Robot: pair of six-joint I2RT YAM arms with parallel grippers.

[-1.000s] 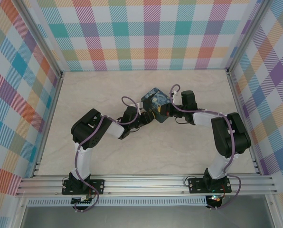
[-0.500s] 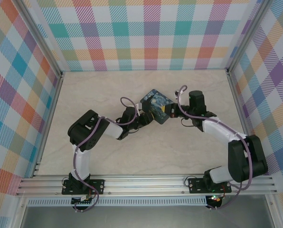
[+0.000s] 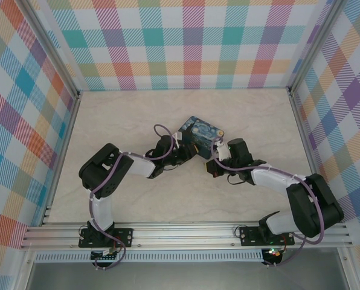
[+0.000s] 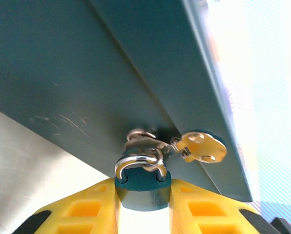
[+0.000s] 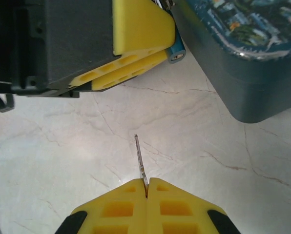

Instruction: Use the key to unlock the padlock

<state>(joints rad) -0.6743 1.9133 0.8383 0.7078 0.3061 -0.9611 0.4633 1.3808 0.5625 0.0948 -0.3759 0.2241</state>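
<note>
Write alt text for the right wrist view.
The right gripper, shut on the thin key, aims the blade up across the marble table at the blue padlock, with a gap between them. The left gripper holds the padlock at the top, beside the dark-blue printed tin.

We see the padlock [image 4: 143, 194], blue-bodied with a small silver shackle, clamped between the yellow fingers of the left tool [image 4: 143, 205]. Its shackle hooks through a metal loop [image 4: 141, 138] on the tin [image 4: 87, 73]. The key [image 5: 140, 158], a thin dark sliver, is pinched in the right tool [image 5: 146, 187], tip towards the padlock but apart from it.
</note>
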